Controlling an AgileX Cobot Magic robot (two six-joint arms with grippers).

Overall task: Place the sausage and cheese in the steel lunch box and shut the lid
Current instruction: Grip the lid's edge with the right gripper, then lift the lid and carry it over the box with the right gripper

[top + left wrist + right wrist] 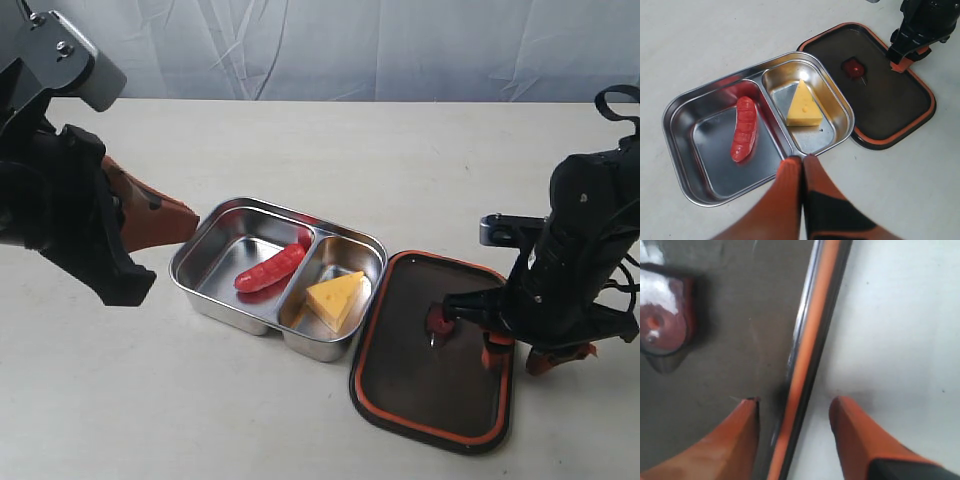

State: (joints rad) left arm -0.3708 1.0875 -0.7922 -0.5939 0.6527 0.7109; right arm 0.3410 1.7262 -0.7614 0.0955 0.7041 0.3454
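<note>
The steel lunch box (196, 284) (675, 150) lies open in the middle of the table. The red sausage (270, 268) (744, 128) lies in its larger compartment, and the yellow cheese (335, 297) (804, 105) in the smaller one. The lid (400, 370) (890, 100) (730, 315) lies seal side up to the right of the box, its red valve (438, 320) (852, 67) (665, 322) showing. My right gripper (512, 358) (796, 407) is open, with one finger on each side of the lid's right rim. My left gripper (192, 217) (803, 161) is shut and empty at the box's left edge.
The pale table (330, 150) runs back to a white cloth backdrop (330, 45). Nothing else stands on it.
</note>
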